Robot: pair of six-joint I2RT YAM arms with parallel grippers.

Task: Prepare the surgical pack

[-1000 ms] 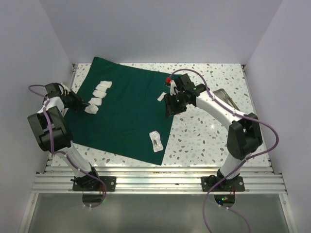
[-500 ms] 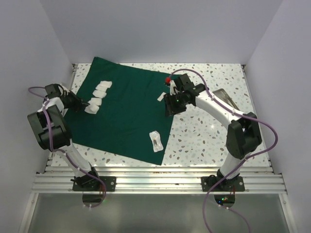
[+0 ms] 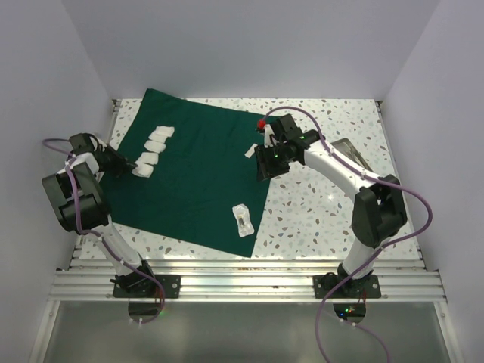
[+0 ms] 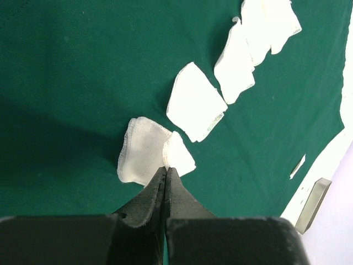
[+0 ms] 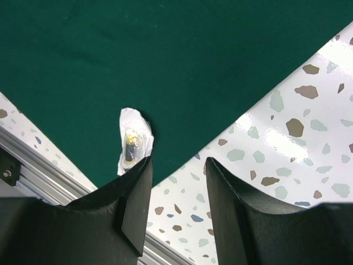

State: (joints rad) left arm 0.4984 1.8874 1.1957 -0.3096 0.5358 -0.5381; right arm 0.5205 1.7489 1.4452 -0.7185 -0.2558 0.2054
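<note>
Little differs: closed left pincer [image 4: 165, 172] stays at gauze pad [image 4: 140, 157].

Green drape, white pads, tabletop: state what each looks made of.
Green drape: woven cloth, matte, with a fine weave and soft creases. White pads: likely gauze, going by the folded layers and stitched-looking edges. Tabletop: glossy white with coloured chips, terrazzo-like; it could be stone or printed laminate.

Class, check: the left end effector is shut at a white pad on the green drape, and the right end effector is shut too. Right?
No: the right end effector is open, jaws apart above the green drape, as the right wrist view shows. The rest stands.
</note>
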